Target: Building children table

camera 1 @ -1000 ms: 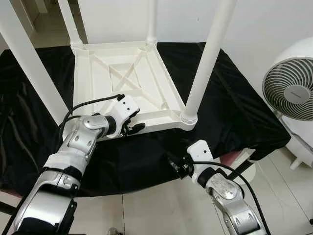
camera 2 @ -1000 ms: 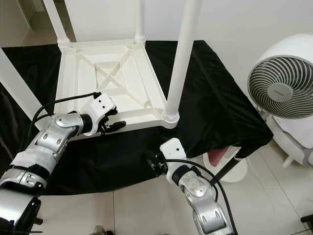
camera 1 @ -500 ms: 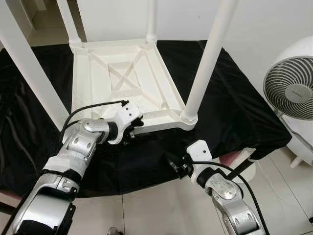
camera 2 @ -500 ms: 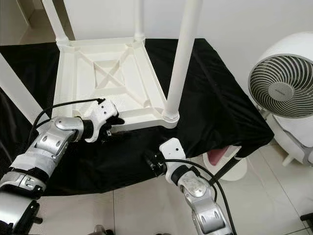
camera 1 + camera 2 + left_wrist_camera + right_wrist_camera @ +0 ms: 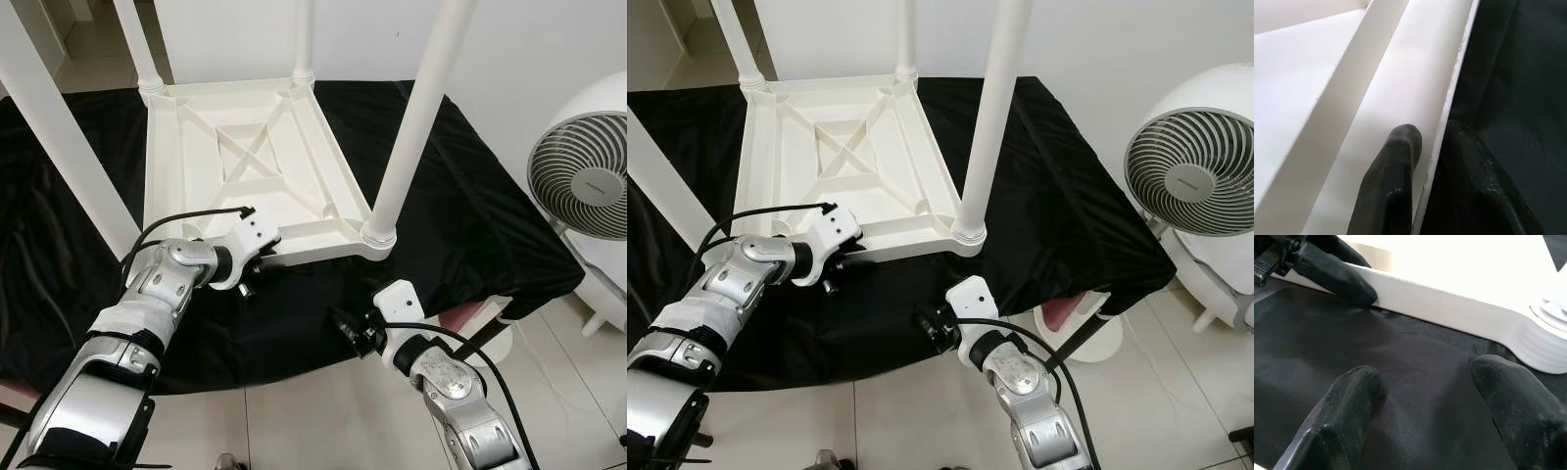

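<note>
A white plastic children's table (image 5: 245,166) lies upside down on a black cloth (image 5: 470,215), its legs pointing up. The near right leg (image 5: 411,117) stands in its corner socket. My left gripper (image 5: 257,262) is at the table's near rim (image 5: 313,240), shut on it. In the left wrist view one finger (image 5: 1396,161) lies inside the rim and the other (image 5: 1469,161) outside, over the cloth. My right gripper (image 5: 348,328) hovers open over the cloth's front edge, aimed left of the near right corner (image 5: 1542,347), with nothing between its fingers (image 5: 1347,396).
A white floor fan (image 5: 583,176) stands to the right, beyond the cloth's edge. A tall white leg (image 5: 59,127) rises at the near left. Below the front of the cloth is tiled floor (image 5: 294,421). A pinkish object (image 5: 470,315) shows under the cloth's right corner.
My left gripper has turned and dropped from resting along the rim to clamping its edge. The right arm has stayed put.
</note>
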Tool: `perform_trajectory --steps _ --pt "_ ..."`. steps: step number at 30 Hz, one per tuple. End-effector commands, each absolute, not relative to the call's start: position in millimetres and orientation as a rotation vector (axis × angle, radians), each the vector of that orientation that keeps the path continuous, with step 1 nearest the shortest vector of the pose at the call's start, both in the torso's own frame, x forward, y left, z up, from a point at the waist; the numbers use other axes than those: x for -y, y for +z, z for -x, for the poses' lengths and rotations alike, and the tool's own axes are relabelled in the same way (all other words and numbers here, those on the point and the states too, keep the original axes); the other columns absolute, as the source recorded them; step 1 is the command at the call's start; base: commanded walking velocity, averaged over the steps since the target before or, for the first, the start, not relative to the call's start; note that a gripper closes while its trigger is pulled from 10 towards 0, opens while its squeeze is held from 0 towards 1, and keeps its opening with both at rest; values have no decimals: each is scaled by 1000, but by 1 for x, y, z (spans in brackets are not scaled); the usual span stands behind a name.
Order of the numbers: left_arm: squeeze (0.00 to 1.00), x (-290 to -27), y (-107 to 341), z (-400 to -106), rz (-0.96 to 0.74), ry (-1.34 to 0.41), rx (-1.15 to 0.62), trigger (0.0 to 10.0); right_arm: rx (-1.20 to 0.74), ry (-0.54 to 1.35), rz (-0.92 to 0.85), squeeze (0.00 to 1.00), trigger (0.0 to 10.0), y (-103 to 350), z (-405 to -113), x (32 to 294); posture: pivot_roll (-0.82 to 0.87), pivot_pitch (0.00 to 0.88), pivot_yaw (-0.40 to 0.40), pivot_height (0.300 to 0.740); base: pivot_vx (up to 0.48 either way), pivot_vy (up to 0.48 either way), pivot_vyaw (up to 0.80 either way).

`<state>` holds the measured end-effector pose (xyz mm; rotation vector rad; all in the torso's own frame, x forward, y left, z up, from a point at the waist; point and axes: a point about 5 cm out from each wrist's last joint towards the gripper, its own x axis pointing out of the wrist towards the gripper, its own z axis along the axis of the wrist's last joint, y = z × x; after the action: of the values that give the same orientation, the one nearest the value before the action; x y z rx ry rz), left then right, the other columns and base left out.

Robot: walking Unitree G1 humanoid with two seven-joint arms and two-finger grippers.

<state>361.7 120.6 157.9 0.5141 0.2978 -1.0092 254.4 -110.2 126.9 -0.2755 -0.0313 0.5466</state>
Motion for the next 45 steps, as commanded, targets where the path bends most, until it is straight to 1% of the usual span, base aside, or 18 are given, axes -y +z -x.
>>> perform_trajectory --steps 1,2,3,13,17,18,21,26,28,31,33,35,36,37,39,41,42,45 --pt "0 -119 160 -363 -491 -1018 -291 2275 20 543 282 0 10000 123 -253 111 -46 123 13 740 0 0 0" --pt "0 -118 162 -363 -473 -1027 -287 902 21 547 282 0 10000 123 -253 110 -46 122 16 740 0 0 0" --pt "0 -118 161 -362 -472 -1035 -288 0 37 577 279 0 10000 126 -251 107 -46 122 16 740 0 0 0" --pt "0 -120 153 -361 -562 -1049 -304 0 108 607 236 0 10000 142 -252 99 -48 119 16 740 0 0 0" --pt "0 -121 152 -361 -585 -1044 -294 0 146 725 237 0 10000 153 -243 88 -48 117 16 740 0 0 0" --pt "0 -120 155 -362 -580 -1040 -268 0 144 787 235 0 10000 155 -239 85 -48 115 13 740 0 0 0" --pt "0 -118 161 -365 -599 -1022 -196 0 107 836 192 0 10000 153 -236 85 -48 110 11 740 0 0 0" --pt "0 -119 167 -365 -661 -1001 -105 0 64 816 164 0 10000 146 -237 90 -45 104 11 740 0 0 0" --pt "0 -119 167 -365 -661 -1001 -105 0 64 816 164 0 10000 146 -237 90 -45 104 11 740 0 0 0" --pt "0 -124 178 -366 -652 -941 -6 0 47 782 167 0 10000 140 -236 91 -46 98 15 740 0 0 0" --pt "0 -124 178 -366 -652 -941 -6 0 47 782 167 0 10000 140 -236 91 -46 98 15 740 0 0 0" --pt "0 -123 186 -365 -571 -961 50 0 45 779 168 0 10000 140 -235 90 -47 89 13 740 0 0 0" --pt "0 -123 186 -365 -571 -961 50 0 45 779 168 0 10000 140 -235 90 -47 89 13 740 0 0 0" --pt "0 -121 192 -363 -475 -990 80 0 45 782 169 0 10000 140 -235 89 -51 83 10 740 0 0 0" --pt "0 -121 192 -363 -475 -990 80 0 45 782 169 0 10000 140 -235 89 -51 83 10 740 0 0 0" --pt "0 -117 204 -360 -321 -1057 133 0 45 787 173 0 10000 141 -237 89 -53 77 7 740 0 0 0" --pt "0 -116 207 -359 -285 -1073 149 0 45 788 174 0 10000 142 -238 90 -53 77 7 740 0 0 0" --pt "0 -115 211 -359 -251 -1090 165 0 46 787 175 0 10000 142 -238 90 -58 73 6 740 0 0 0"
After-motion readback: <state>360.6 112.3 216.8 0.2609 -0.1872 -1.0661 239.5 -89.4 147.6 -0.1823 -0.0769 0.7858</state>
